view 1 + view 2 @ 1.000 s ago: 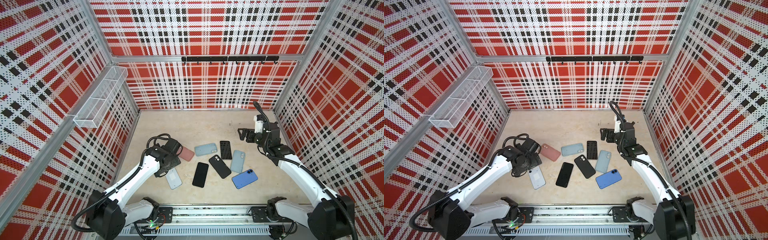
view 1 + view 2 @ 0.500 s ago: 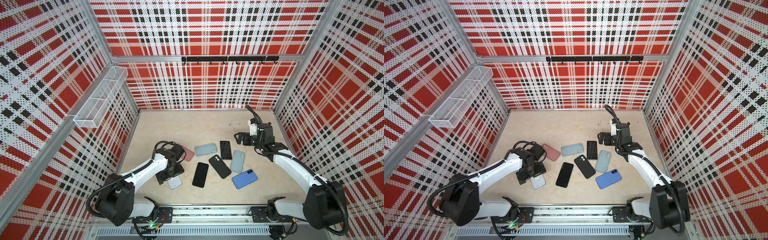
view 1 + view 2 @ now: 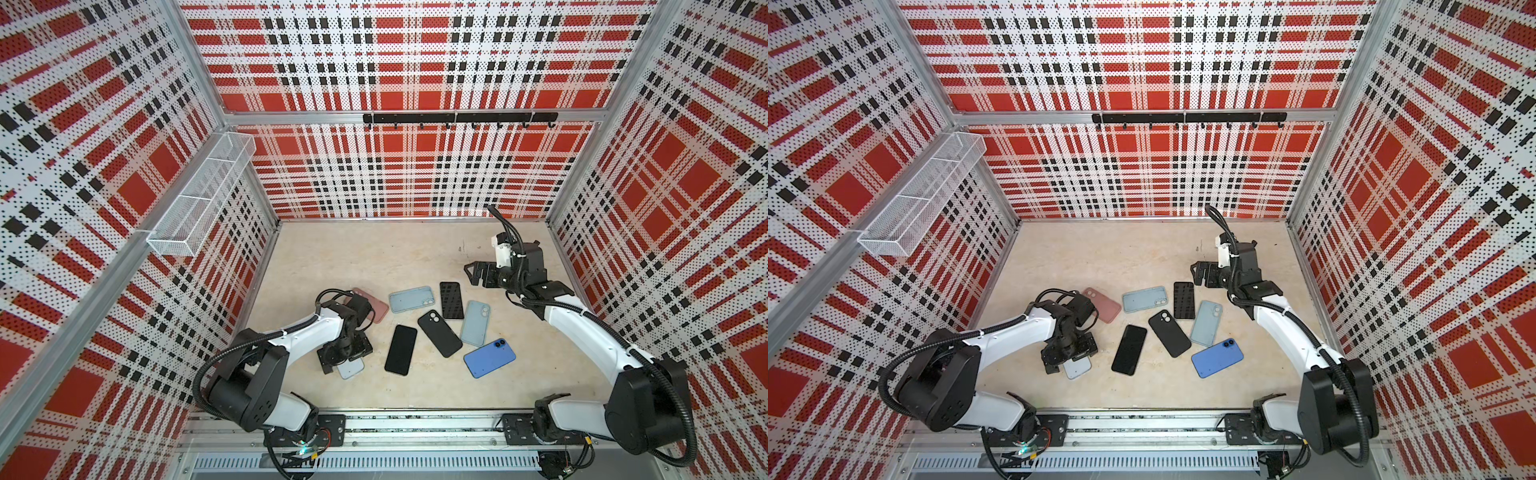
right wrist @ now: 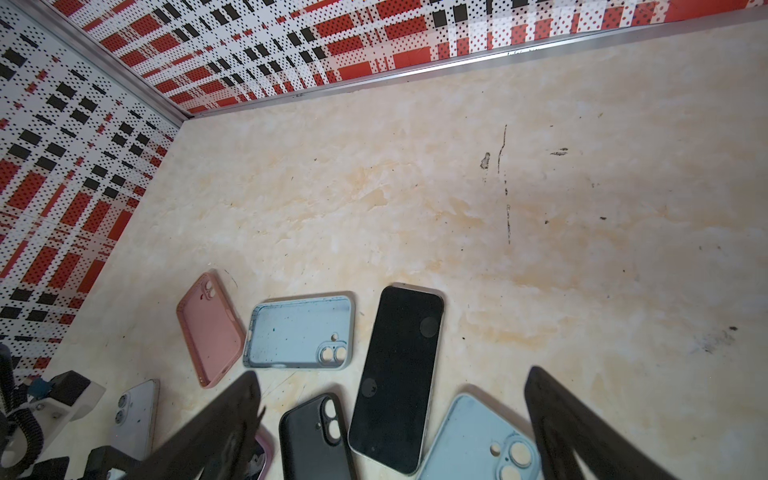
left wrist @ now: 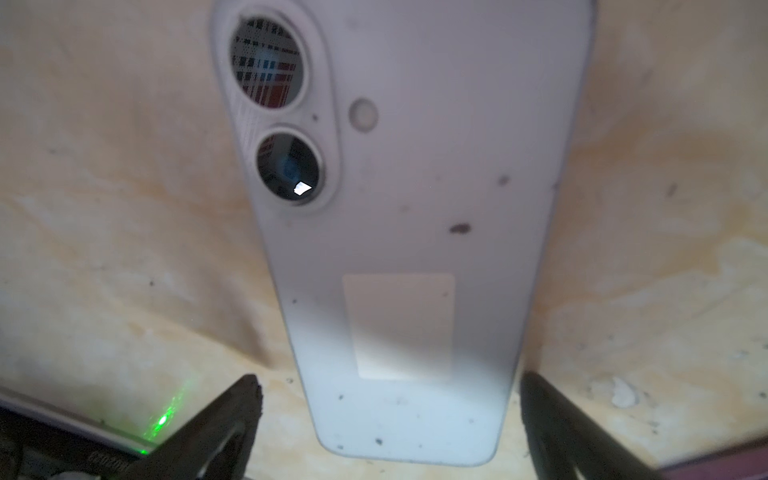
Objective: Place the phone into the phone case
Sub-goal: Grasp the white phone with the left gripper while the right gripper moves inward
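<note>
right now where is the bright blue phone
In a top view the bright blue phone lies back up, right of the table's middle, just in front of the pale blue case and right of the matte black case.

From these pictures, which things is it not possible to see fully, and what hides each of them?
1. White phone: the left end effector covers most of it in both top views.
2. Same phone, left wrist view: the picture's edge cuts its camera end.
3. Pink case: the left arm covers one end in both top views.
4. Purple-rimmed thing, right wrist view: a finger of the right end effector hides nearly all.
</note>
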Action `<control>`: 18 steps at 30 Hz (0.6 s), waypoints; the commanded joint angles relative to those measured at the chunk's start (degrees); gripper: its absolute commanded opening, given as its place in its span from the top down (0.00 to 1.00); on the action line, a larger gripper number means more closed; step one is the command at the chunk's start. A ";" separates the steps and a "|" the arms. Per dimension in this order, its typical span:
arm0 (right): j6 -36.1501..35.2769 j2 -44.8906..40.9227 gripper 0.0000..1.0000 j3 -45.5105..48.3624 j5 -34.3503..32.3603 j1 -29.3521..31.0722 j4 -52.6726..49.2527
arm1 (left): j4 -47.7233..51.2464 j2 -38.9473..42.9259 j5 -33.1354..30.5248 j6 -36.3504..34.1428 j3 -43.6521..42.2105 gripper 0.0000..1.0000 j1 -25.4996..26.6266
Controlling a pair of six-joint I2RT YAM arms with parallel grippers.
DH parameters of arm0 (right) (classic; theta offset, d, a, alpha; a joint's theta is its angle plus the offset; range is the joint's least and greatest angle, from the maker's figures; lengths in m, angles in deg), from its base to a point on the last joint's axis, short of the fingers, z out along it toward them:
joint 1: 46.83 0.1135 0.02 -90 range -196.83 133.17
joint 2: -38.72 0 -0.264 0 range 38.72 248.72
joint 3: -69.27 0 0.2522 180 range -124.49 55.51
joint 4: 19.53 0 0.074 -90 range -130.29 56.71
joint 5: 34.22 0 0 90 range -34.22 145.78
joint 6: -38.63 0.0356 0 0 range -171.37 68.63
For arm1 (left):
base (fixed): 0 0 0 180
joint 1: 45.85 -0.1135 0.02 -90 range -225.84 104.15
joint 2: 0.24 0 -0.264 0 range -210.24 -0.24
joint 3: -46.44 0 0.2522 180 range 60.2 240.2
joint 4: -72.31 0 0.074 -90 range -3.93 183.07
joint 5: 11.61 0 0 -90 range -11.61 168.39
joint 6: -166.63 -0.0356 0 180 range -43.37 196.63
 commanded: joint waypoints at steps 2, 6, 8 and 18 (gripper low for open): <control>-0.59 0.58 0.00 -2.38 0.36 0.48 0.97 | -3.61 0.14 1.13 0.40 -2.45 0.08 0.33; -0.39 0.41 0.00 -2.62 0.27 0.57 0.93 | -4.57 -0.62 1.02 0.22 -3.05 0.19 0.26; -0.32 0.12 0.00 -2.52 0.11 0.52 0.73 | -4.55 -0.98 0.36 -0.19 -3.17 0.24 0.30; -0.30 4.02 0.00 -5.12 3.01 0.53 -2.31 | -0.13 1.68 -8.26 -1.73 -0.68 0.40 3.48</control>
